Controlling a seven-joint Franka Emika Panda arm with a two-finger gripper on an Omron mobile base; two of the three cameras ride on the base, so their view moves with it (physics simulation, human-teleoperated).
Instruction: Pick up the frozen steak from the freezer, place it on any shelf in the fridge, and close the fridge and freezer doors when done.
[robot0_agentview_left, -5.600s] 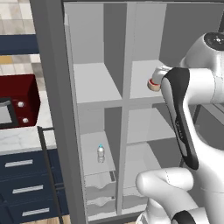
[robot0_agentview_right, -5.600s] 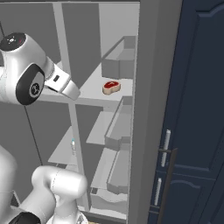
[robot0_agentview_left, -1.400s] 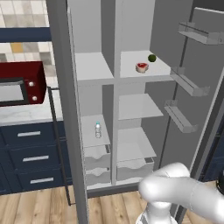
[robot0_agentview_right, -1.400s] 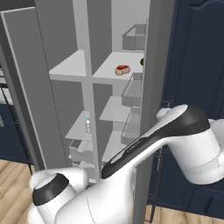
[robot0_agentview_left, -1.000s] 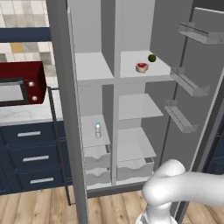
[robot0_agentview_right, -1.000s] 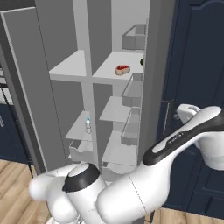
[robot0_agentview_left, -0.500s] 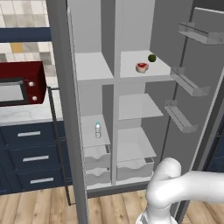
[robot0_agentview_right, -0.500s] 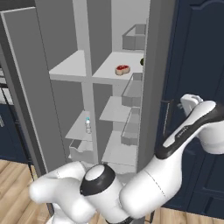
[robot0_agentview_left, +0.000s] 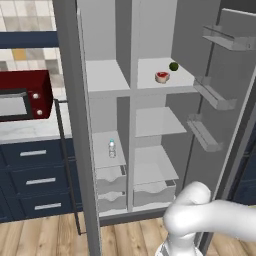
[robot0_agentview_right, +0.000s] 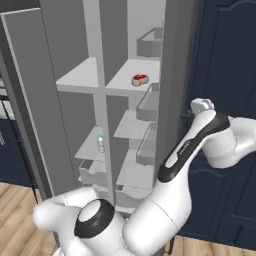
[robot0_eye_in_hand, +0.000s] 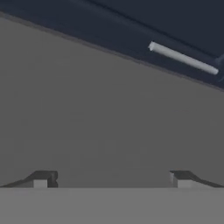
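The frozen steak (robot0_agentview_left: 161, 76) (robot0_agentview_right: 139, 79) lies on the upper shelf (robot0_agentview_left: 150, 85) of the fridge, the wider right compartment, beside a small green fruit (robot0_agentview_left: 173, 66). To its left is the freezer (robot0_agentview_left: 105, 125). Both grey doors stand open: the freezer door (robot0_agentview_left: 75, 130) on the left, the fridge door (robot0_agentview_left: 225, 115) on the right. My gripper (robot0_agentview_right: 189, 113) is behind the fridge door's outer face, near its free edge. In the hand view its fingertips (robot0_eye_in_hand: 43, 178) stand wide apart before the flat grey panel (robot0_eye_in_hand: 109, 109), the gripper (robot0_eye_in_hand: 111, 179) open and holding nothing.
A water bottle (robot0_agentview_left: 112, 148) stands on a lower freezer shelf above white drawers (robot0_agentview_left: 110, 180). Bins (robot0_agentview_left: 215, 95) line the fridge door's inside. A red microwave (robot0_agentview_left: 22, 97) and navy drawers (robot0_agentview_left: 35, 170) sit left. Navy cabinets (robot0_agentview_right: 230, 60) stand close behind the fridge door.
The base has backed away from the unit since the earliest frames. Over the last second the arm has moved a little and the fridge door has begun to swing closed. The steak has stayed put.
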